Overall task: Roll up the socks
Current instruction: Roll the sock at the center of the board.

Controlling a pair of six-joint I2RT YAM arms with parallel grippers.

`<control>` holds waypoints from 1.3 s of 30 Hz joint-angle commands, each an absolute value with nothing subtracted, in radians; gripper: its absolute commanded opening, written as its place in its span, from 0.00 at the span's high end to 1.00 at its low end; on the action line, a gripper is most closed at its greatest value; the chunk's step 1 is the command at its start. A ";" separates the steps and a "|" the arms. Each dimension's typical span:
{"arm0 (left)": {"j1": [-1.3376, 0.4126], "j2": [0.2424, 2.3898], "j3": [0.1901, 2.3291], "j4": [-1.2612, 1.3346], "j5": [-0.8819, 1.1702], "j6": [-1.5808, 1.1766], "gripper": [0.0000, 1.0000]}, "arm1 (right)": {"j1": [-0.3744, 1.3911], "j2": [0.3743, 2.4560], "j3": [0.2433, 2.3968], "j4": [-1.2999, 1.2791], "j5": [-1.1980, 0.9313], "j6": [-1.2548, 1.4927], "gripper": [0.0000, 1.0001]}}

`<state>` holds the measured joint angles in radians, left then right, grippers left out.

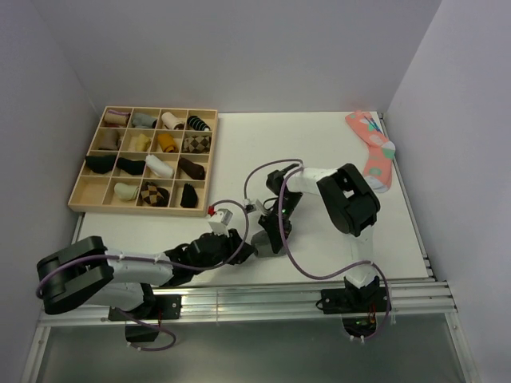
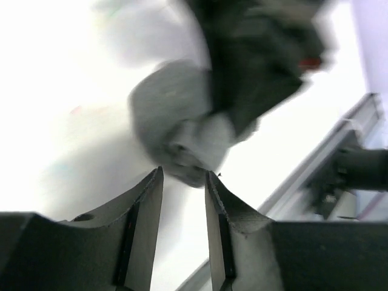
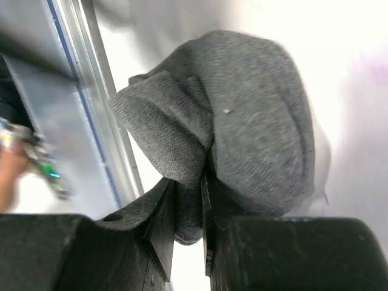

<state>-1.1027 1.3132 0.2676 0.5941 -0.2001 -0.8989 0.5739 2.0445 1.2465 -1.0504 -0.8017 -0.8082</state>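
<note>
Overall: two black robot arms meet low over a white bench [image 1: 319, 144], right of a shallow wooden compartment tray [image 1: 136, 210] and closer to the arm bases than it is.
Socks: the plain charcoal-grey knit socks [image 3: 260, 121] sit on the bench as one rounded bundle, just right of the tray's near right corner, with a folded flap sticking out on one side.
Right tool: the right tool [image 3: 188, 182] is clenched on a fold at the bundle's edge.
Left tool: the left tool [image 2: 183, 173] is released, with its jaws a narrow gap apart and nothing between them. Its tips are just short of the bundle.
Also present: a salmon-pink dotted sock [image 1: 371, 152] lies flat, far right of the tray.
Progress: the roll looks mostly formed. Judging by the loose flap, the final tuck is left.
</note>
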 commanded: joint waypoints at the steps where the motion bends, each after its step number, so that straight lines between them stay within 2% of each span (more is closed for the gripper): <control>1: -1.134 1.247 0.265 0.704 -0.265 -0.764 0.60 | 0.557 2.088 1.246 -1.000 -0.586 -0.735 0.80; 8: -1.158 1.238 0.290 0.695 -0.279 -0.689 0.59 | 0.563 2.086 1.241 -1.005 -0.581 -0.735 0.81; 24: -1.197 1.537 0.468 0.767 -0.267 -0.526 0.59 | 0.604 2.114 1.259 -1.035 -0.577 -0.732 0.81; 39: -1.197 1.634 0.443 0.833 -0.190 -0.540 0.59 | 0.609 2.112 1.290 -1.049 -0.588 -0.723 0.81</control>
